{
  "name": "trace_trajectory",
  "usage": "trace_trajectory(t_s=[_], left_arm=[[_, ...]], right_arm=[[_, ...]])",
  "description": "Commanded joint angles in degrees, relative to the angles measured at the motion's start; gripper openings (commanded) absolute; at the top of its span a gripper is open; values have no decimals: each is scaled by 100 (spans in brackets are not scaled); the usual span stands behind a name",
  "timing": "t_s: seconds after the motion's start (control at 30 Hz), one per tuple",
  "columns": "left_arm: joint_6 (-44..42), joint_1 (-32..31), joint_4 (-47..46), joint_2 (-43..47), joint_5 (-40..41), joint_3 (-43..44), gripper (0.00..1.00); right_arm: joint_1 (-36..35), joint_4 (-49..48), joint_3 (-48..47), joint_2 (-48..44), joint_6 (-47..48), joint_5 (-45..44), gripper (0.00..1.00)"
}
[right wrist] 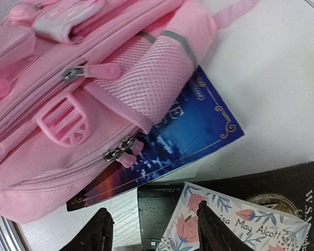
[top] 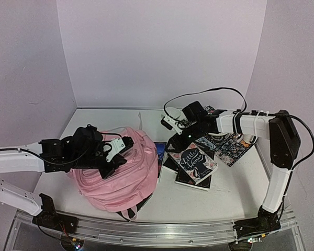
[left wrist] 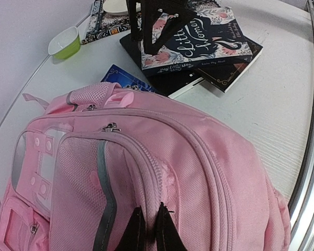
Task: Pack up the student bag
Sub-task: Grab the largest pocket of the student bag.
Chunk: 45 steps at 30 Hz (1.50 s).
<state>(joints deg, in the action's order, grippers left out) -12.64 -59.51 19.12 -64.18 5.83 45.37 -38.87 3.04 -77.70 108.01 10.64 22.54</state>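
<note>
Here, seen from the top view:

- The student bag (top: 126, 178) lies flat at about 8 o'clock of the table (top: 235, 188), well inside the left arm's reach. Its main zip looks open in the left wrist view.
- The left gripper (left wrist: 149, 215) is closed, and appears to pinch a fold of the bag's pink fabric near the top seam.
- The right gripper (right wrist: 153, 220) stands open with nothing between its fingers. It hovers over the back-left edge of the book pile, at 3 o'clock of the bag.
- The step in hand is probably fetching a book while the left arm steadies the bag.
- A blue book (right wrist: 199, 130) lies half under the bag at its 2 o'clock side. The Little Women book (top: 198, 163) sits on top of a black book (right wrist: 272, 183) and looks the easier pick.
- The next move probably calls for a book put in, since the bag's mouth is already open.
- The bag's bottom lies close to the metal rail (top: 162, 230) at 6 o'clock, so tugging that way risks sliding it off.
- Bare table lies at 5 o'clock of the books and at 12 o'clock beyond the bag. A green cup (left wrist: 64, 42) sits towards the back edge.
</note>
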Motion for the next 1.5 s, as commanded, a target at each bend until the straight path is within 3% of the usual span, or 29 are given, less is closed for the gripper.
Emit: trace_trajectory(t_s=[0.0, 0.57, 1.07, 1.2, 1.37, 1.47], left_arm=[[-200, 0, -133, 17, -462, 627, 0], [-133, 27, -49, -137, -422, 937, 0], [-80, 53, -60, -136, -339, 951, 0], [-60, 78, -57, -134, -276, 907, 0], [-43, 123, -57, -154, -142, 856, 0], [-38, 199, -51, -211, -70, 846, 0]], right_arm=[[-33, -320, -21, 125, 909, 655, 59], [-35, -1350, 201, 959, 1091, 1084, 57], [-131, -1638, -34, 1442, 1060, 1435, 51], [-143, -1697, -13, 1375, 1050, 1486, 44], [-142, -1701, 146, 1171, 1176, 1437, 14], [-139, -1701, 318, 997, 1256, 1189, 6]])
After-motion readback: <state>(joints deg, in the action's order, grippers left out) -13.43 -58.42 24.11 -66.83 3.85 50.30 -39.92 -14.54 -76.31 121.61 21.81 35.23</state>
